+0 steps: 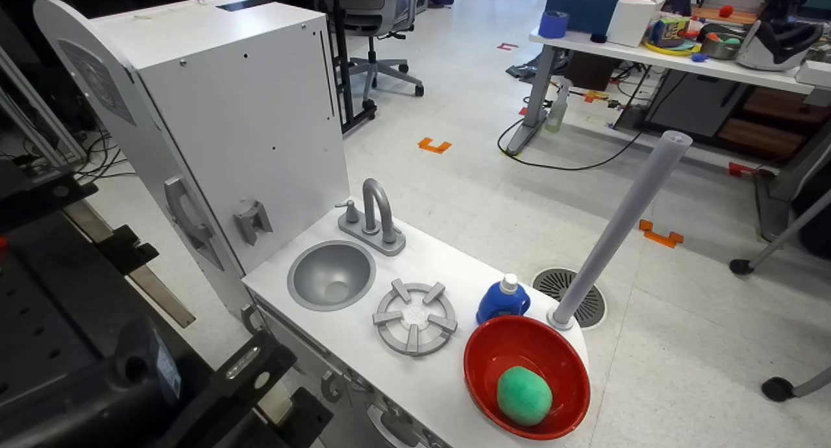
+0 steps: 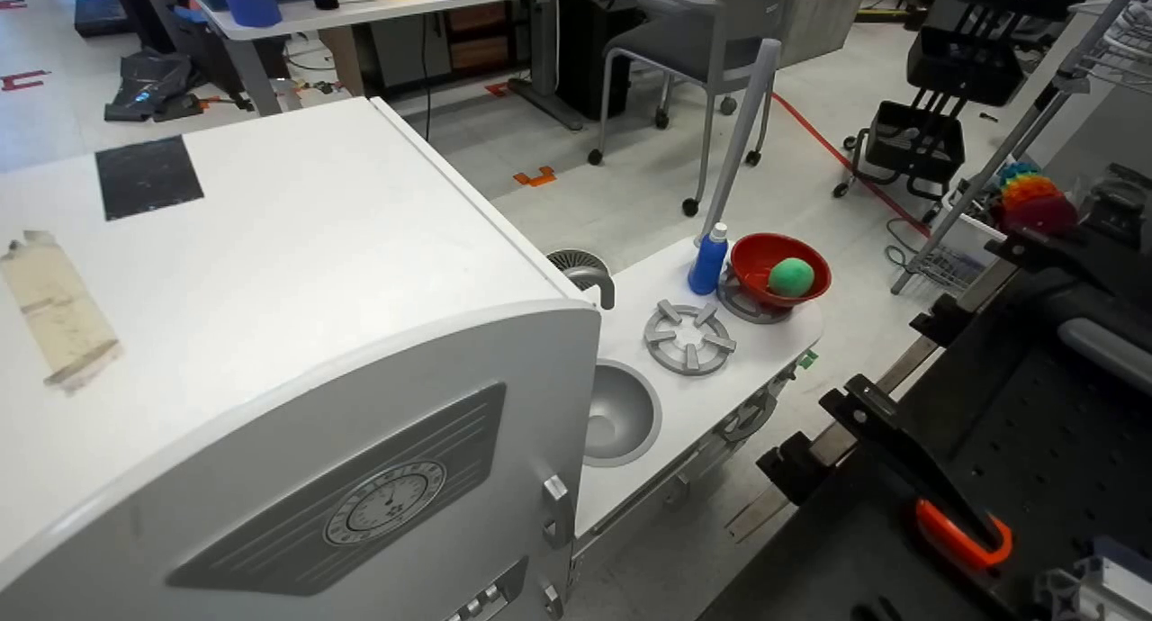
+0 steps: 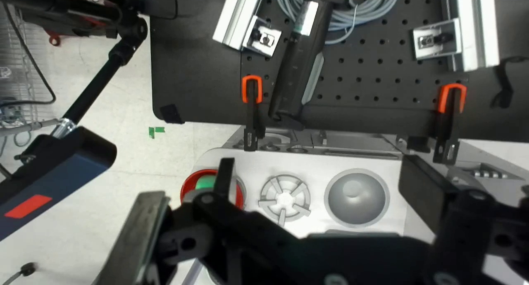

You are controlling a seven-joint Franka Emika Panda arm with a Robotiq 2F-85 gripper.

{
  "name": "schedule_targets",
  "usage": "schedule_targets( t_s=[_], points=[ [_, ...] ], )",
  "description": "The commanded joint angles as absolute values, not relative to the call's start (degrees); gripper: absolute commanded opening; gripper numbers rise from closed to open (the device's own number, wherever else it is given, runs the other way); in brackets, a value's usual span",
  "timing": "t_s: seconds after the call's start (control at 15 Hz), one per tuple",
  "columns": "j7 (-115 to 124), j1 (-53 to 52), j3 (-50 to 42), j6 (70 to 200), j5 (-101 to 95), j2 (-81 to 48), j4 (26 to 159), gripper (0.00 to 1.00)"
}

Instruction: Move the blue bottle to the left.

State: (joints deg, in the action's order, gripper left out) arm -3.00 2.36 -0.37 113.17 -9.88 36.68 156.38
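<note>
A: Biggest thing first?

B: The white counter [image 1: 435, 384], with the red bowl [image 1: 483, 371] at its rounded end.

A: And the claw [image 3: 317, 171]?

B: The wrist view has its fingers [image 3: 427, 194] spread wide, holding nothing, the counter seemingly well beyond their tips. I can't find it in either exterior view.

A: So where's the blue bottle [image 1: 502, 301]?

B: Upright on the counter in both exterior views, just beside the bowl — touching or not, I can't tell. The wrist view doesn't show it; judging by the half-covered bowl there, it's probably hidden behind the claw's own bulk, not between the fingers.

A: How will it handle?

B: Likely light and fairly stiff, though nothing shows how full it is. It looks like smooth plastic, so it may slip; a hard squeeze could dent it.

A: Hold it where?

B: Across the body, below where it narrows, on sides clear of the bowl.

A: Not by the white cap [image 1: 509, 283]?

B: No — too small and round for a sure grip.
</note>
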Motion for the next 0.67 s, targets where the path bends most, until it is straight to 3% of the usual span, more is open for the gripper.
schedule_targets(
  t_s=[0.0, 0.6],
  points=[
    [4.05, 2.99, 1.57, 117.56, -9.67, 22.55, 146.66, 1.00],
    [17.66, 3.04, -0.39, 129.70, -10.53, -9.27, 123.37, 1.00]
  ],
)
